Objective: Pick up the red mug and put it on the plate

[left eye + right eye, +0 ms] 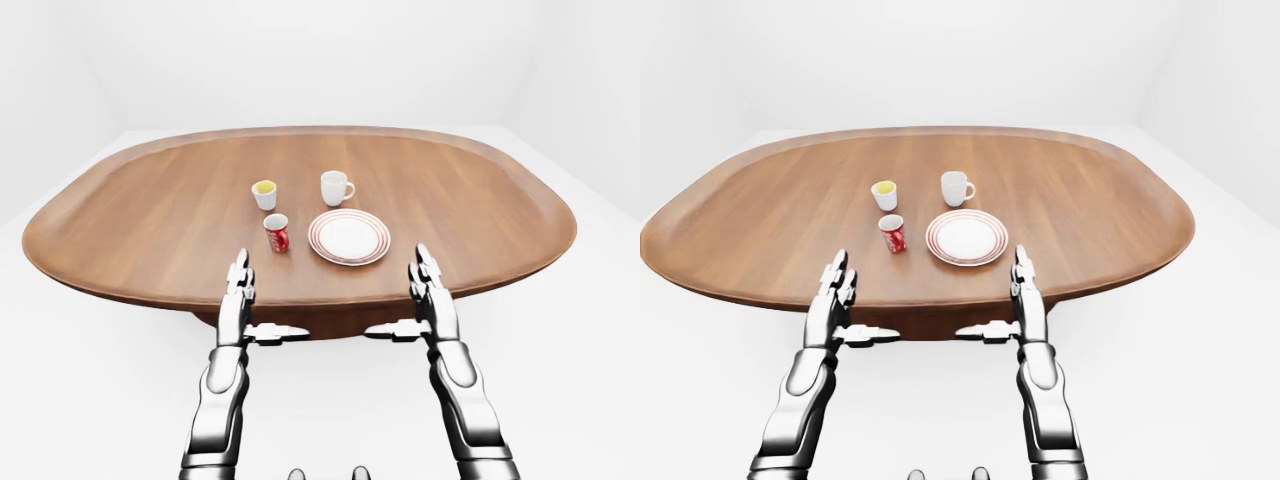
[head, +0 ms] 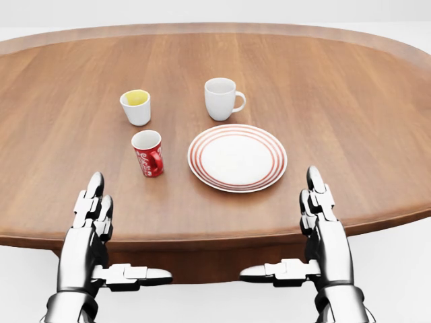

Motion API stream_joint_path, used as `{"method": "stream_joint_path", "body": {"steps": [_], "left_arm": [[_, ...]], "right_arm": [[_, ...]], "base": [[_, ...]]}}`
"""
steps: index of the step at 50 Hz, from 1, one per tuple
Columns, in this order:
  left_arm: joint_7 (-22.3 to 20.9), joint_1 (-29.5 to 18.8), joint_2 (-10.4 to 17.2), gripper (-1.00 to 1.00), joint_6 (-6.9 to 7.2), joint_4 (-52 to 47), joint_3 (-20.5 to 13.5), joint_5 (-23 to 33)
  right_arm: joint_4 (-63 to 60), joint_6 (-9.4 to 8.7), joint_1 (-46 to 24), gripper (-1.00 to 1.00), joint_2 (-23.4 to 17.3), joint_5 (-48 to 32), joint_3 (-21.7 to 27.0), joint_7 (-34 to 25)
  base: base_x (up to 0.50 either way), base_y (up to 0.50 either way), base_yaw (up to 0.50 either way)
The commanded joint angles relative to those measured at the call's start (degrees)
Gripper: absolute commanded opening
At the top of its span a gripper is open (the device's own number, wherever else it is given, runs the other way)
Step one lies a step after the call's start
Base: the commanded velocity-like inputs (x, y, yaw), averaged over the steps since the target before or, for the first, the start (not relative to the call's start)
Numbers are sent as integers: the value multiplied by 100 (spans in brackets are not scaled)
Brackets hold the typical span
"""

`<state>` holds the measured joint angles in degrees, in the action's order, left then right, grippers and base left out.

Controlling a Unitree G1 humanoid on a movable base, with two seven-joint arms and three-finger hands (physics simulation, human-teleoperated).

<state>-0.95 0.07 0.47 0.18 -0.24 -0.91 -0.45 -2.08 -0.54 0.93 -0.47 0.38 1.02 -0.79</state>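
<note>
We see the red mug (image 2: 147,153) upright on the bench (image 2: 350,101), near the near edge, just left of the plate (image 2: 237,157) and apart from it; its handle seems to point toward the plate. Behind it stand a white cup (image 2: 137,107) with yellow inside and a white mug (image 2: 221,99), both farther from the near edge. Our left hand (image 2: 93,212) hovers at the near edge, below the mug in the head view, fingers stretched wide, thumb out sideways, holding nothing. Our right hand (image 2: 322,208) mirrors it at the near edge, below the plate's right side, also spread wide and empty. We read both as a ready pose, palms inward, nothing reached for yet. The left hand sits closer to the mug, so we'd judge it the likely picker; the short gap to the plate makes for a small carry. Risk: bumping the cup behind when reaching.
</note>
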Motion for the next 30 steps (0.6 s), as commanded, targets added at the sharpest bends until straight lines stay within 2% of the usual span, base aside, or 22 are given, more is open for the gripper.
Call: {"method": "stream_joint_path", "body": {"steps": [1,6,27,30], "left_arm": [[-202,31,69,100,54,-107,-154,-138],[-188,31,80,100,105,-140,-185,-150],[-173,55,84,100,150,-258,-216,-162],[-172,55,85,100,145,-253,-217,-162]], "right_arm": [[-553,-151,244,100,-61,35,170,-135],[-514,-71,244,100,-43,10,137,-151],[-663,-89,365,100,-34,-185,63,-144],[-671,-87,376,100,-33,-182,67,-150]], "base": [[0,0,0],[0,0,0],[0,0,0],[0,24,0]]}}
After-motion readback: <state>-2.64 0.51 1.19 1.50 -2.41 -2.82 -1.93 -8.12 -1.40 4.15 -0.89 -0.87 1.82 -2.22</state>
